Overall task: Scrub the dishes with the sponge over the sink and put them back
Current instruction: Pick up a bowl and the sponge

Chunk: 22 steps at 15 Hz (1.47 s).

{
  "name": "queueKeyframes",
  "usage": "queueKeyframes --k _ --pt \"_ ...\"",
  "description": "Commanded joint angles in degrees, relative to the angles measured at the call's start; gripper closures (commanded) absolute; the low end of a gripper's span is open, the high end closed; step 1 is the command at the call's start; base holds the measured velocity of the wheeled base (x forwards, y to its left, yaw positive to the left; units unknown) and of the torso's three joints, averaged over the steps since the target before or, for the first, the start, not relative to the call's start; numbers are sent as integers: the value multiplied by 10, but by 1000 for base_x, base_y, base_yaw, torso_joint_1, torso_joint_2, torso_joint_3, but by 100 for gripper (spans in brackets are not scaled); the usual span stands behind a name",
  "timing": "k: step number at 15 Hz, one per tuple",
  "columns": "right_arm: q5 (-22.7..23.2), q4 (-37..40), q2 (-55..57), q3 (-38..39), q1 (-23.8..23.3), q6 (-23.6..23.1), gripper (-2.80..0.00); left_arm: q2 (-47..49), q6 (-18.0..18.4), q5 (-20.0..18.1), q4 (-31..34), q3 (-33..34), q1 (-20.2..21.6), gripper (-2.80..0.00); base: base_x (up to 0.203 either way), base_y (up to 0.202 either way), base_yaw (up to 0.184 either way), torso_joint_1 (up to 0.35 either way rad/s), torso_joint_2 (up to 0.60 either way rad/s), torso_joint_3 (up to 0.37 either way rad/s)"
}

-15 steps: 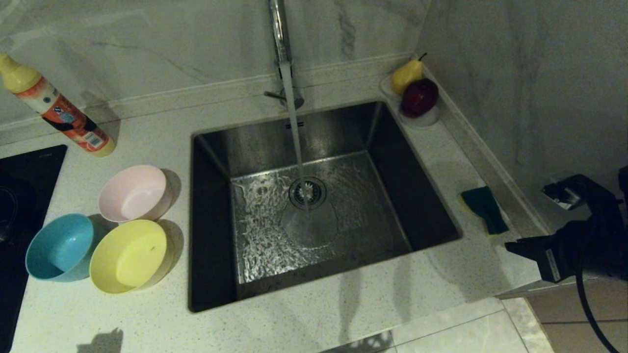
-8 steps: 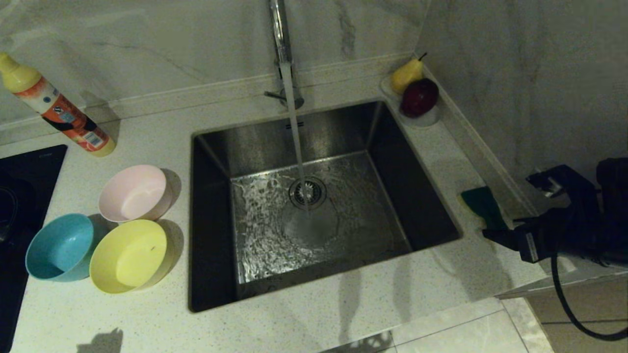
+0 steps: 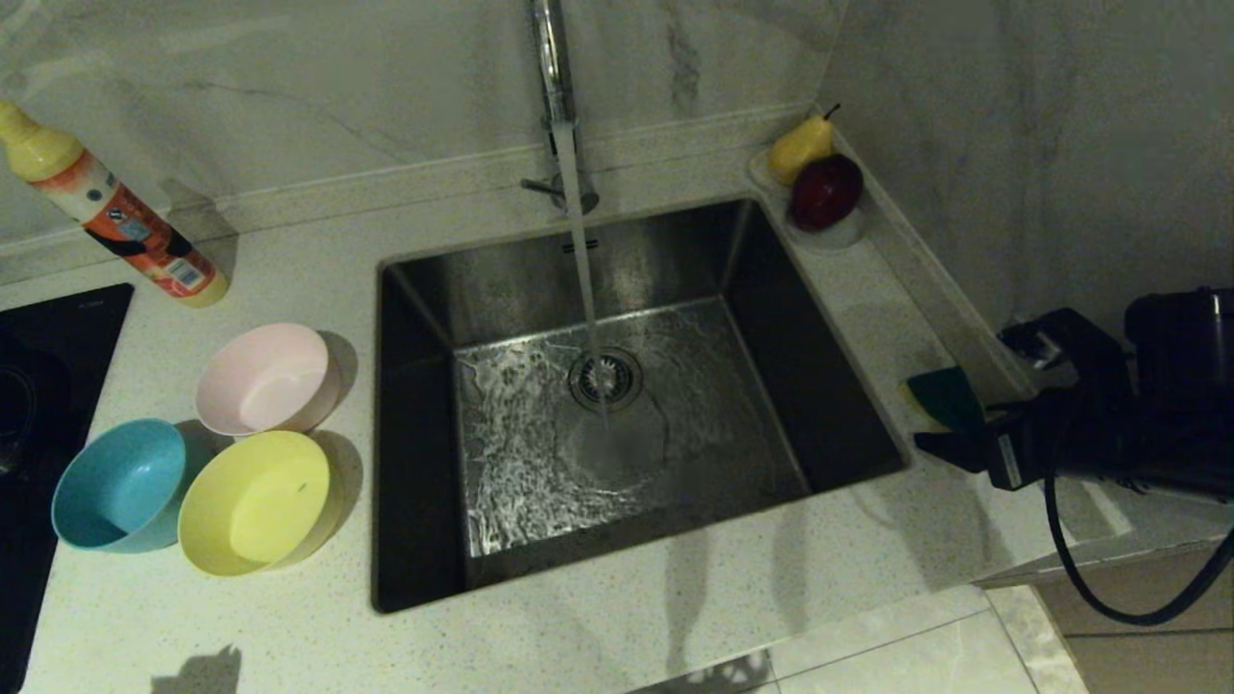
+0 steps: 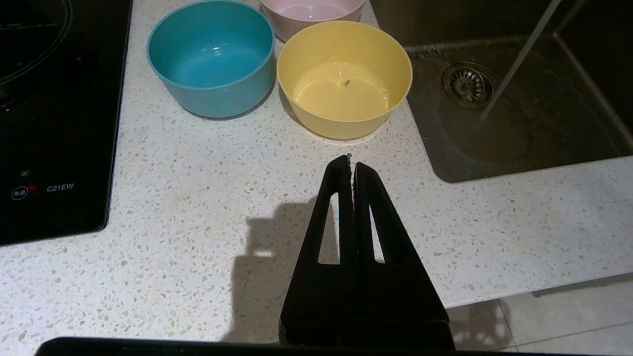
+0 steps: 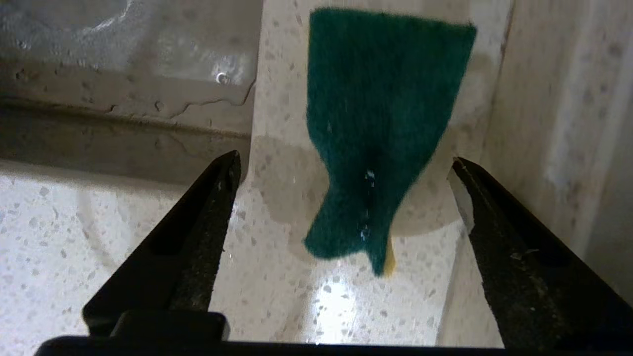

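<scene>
Hovering wide-open over the sponge point(image 5: 381, 123) on the desk point(image 3: 868, 540), the right pincer point(image 5: 346, 170) straddles it; left pincer point(image 4: 352, 165) closed, parked.

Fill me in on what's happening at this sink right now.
The right gripper hangs open just above the sponge, which lies green side up on the counter to the right of the sink; nothing is gripped yet. The tap is running into the sink. The pink bowl, blue bowl and yellow bowl sit untouched on the counter left of the sink. The left gripper is shut and parked near the yellow bowl.
</scene>
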Motion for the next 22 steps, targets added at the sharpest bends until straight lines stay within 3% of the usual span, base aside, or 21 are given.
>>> queueKeyframes --k 1,13,22 --pt "-2 -1 3 -6 -1 -5 -280 2 0 0 -1 23 0 0 0 0 0 0 0 0" --pt "-38 39 -23 13 -13 -30 -280 1 0 0 -1 23 0 0 0 0 0 0 0 0" --pt "-39 37 -22 36 -13 -38 -280 1 0 0 -1 23 0 0 0 0 0 0 0 0"
